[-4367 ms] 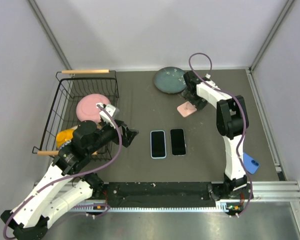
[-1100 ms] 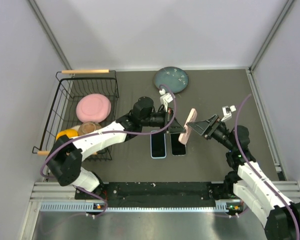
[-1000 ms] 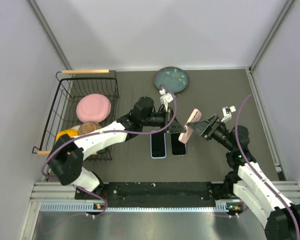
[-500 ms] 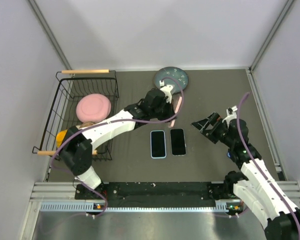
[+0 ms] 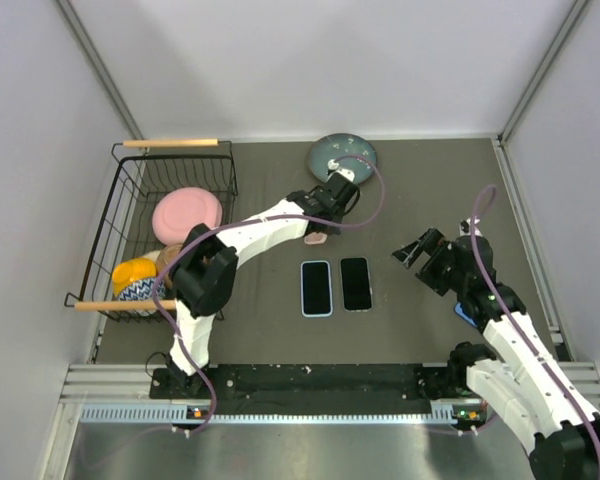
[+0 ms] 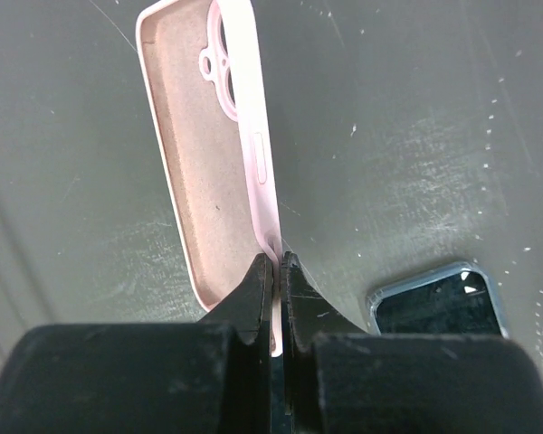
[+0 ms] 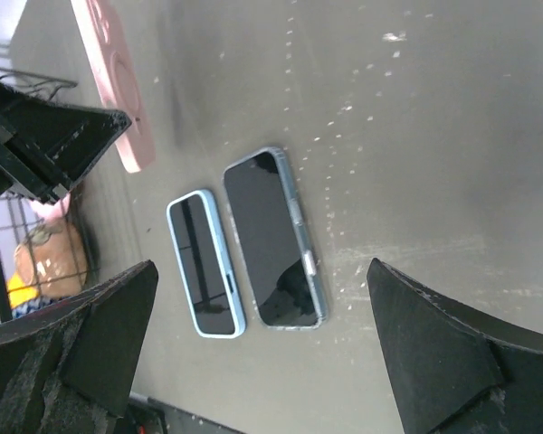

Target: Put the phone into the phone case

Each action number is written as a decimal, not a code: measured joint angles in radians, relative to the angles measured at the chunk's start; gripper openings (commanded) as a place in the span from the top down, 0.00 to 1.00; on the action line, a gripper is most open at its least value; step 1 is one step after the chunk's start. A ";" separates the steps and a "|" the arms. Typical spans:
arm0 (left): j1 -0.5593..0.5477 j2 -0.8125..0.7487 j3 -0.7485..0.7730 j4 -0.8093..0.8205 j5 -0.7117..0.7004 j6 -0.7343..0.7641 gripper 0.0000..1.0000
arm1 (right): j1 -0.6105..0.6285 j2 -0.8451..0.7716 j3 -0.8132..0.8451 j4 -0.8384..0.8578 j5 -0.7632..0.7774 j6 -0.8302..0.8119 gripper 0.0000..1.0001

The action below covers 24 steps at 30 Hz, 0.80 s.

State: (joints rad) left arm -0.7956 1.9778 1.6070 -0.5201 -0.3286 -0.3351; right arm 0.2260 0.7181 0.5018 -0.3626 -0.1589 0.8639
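"Right, where's the case?"

"My left gripper (image 6: 276, 271) has it. Its two fingers are pinched tight on one long side wall of the pink case (image 6: 213, 154), which stands on edge, its hollow side and camera cutout facing the wrist camera. I can't tell whether its far end touches the table (image 5: 430, 180)."

"And the phones?"

"Both lie flat, screens up, side by side near the middle of the table. The phone with the light blue rim (image 5: 316, 288) is on the left and the dark phone (image 5: 356, 283) is just beside it on the right. The case is just beyond the blue-rimmed one, apart from it, between the phones and the green plate (image 5: 342, 158)."

"Right side?"

"My right gripper (image 5: 420, 250) hangs to the right of the phones, fingers spread wide with nothing between them. The wire basket (image 5: 130, 200) holding a pink dish (image 5: 187, 213) sits at the far left."
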 measured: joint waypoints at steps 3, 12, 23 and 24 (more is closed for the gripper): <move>0.000 0.045 0.023 -0.024 0.000 -0.009 1.00 | 0.000 -0.002 0.005 -0.044 0.054 0.011 0.01; 0.003 0.082 0.028 -0.043 0.055 -0.033 0.75 | 0.000 0.024 0.051 -0.221 0.200 0.097 0.01; 0.030 0.008 -0.026 -0.024 0.177 -0.059 0.01 | -0.001 0.055 0.082 -0.467 0.395 0.336 0.01; 0.032 -0.020 -0.042 -0.022 0.188 -0.059 0.01 | -0.004 0.071 0.090 -0.509 0.411 0.372 0.01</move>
State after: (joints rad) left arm -0.7639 1.9575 1.5654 -0.5419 -0.1406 -0.3939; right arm 0.2222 0.7891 0.5922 -0.8719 0.2520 1.2354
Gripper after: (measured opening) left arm 0.956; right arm 0.987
